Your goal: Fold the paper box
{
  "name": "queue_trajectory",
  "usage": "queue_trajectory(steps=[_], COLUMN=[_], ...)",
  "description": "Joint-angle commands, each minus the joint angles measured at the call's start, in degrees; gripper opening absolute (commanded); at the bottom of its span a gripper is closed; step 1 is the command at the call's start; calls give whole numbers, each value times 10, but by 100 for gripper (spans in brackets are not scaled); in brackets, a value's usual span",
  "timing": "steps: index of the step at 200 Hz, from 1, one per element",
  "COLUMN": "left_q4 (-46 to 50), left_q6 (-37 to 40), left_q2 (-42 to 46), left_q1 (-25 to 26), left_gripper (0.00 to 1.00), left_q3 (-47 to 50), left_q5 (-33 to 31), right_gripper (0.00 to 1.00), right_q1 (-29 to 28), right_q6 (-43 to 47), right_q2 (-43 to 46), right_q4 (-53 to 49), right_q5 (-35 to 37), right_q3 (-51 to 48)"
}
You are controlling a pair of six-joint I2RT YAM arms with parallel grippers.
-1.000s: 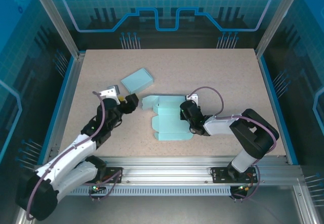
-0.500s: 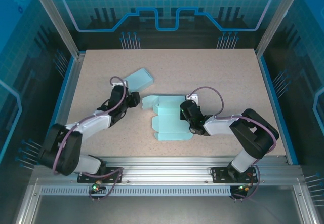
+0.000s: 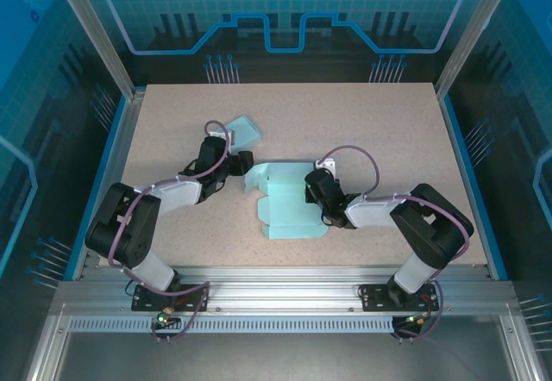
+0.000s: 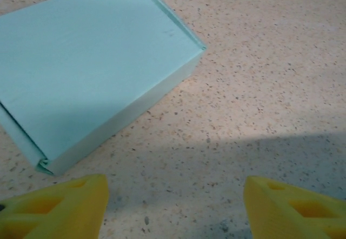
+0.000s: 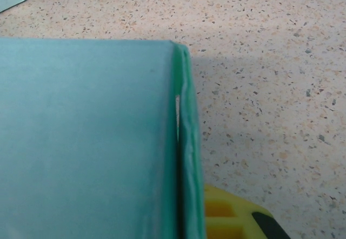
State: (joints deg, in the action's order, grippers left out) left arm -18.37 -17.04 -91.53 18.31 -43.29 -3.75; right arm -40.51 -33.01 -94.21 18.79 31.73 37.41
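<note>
The paper box (image 3: 289,210) lies opened out near the middle of the table (image 3: 388,131), a pale teal sheet with creased panels and its far-left flap (image 3: 257,174) curling upward. The right tool (image 3: 309,193) sits low at the sheet's right side, clenched. In the right wrist view a raised wall of the paper box (image 5: 86,141) runs straight down to one yellow finger (image 5: 230,216), so the thin edge looks pinched there, the other finger hidden behind the paper. The left arm stretches forward across the table, and the left tool (image 3: 244,159) hangs between that curled flap and a second, already folded box (image 3: 241,128) lying just beyond it. From the left wrist camera the left tool (image 4: 174,189) is released: its two yellow fingertips (image 4: 59,209) stand wide apart with bare speckled table (image 4: 270,60) between them and nothing in its grasp. The folded box (image 4: 92,71) lies ahead and to the left, closed and flat on the surface, one corner pointing toward the open table — near the fingers but apart from them.
</note>
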Motion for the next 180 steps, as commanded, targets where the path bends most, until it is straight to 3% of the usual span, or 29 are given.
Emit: queue_trajectory(steps=[1,83,180], left_q4=[-4,-10,-8], left_q6=[-11,-88,-64], left_q2=[27,73,67], left_q1=[14,59,101], left_gripper=[68,69,69], left_q3=[17,93,89], left_q5=[32,25,41], right_gripper=[0,0,0], right_q1=[-9,-10,-9], right_q6=[-3,-6,-3], right_q2=[-20,-23,-30], right_q4=[-28,-30,-24], right_q5=[5,6,-7], right_q3=[18,21,25])
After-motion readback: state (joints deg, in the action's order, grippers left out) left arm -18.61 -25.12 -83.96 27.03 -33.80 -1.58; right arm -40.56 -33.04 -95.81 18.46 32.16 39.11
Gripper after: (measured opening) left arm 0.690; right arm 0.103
